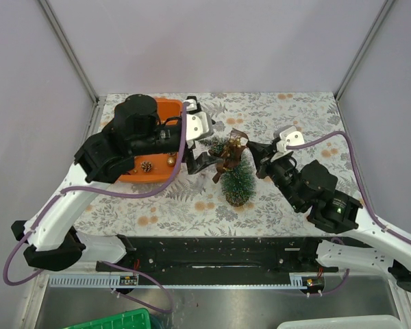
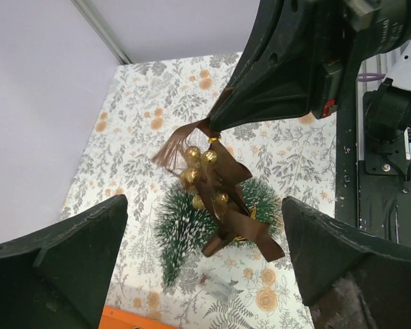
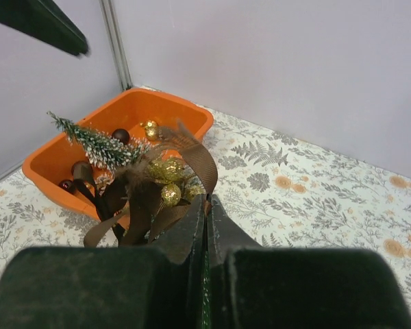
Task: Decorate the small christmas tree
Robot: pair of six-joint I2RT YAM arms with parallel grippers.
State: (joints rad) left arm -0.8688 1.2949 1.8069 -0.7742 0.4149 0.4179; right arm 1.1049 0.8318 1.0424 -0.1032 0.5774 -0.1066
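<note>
The small christmas tree [image 1: 238, 181], green with frosty tips, stands on the floral table with its tip toward the back left. It also shows in the left wrist view [image 2: 185, 229] and in the right wrist view [image 3: 96, 144]. A brown ribbon bow with gold balls [image 1: 229, 155] hangs against its upper part. My right gripper [image 1: 251, 147] is shut on the bow's ribbon loop [image 3: 200, 161], just right of the tree top. My left gripper [image 1: 200, 162] is open and empty, just left of the tree, with the tree and bow [image 2: 216, 188] between its wide-spread fingers [image 2: 61, 264].
An orange tray [image 1: 170, 110] at the back left, partly under my left arm, holds a pine cone [image 1: 146, 166], small gold and dark balls [image 3: 149, 126] and more ornaments. Grey walls close the table at the back and sides. A black rail runs along the near edge [image 1: 226, 257].
</note>
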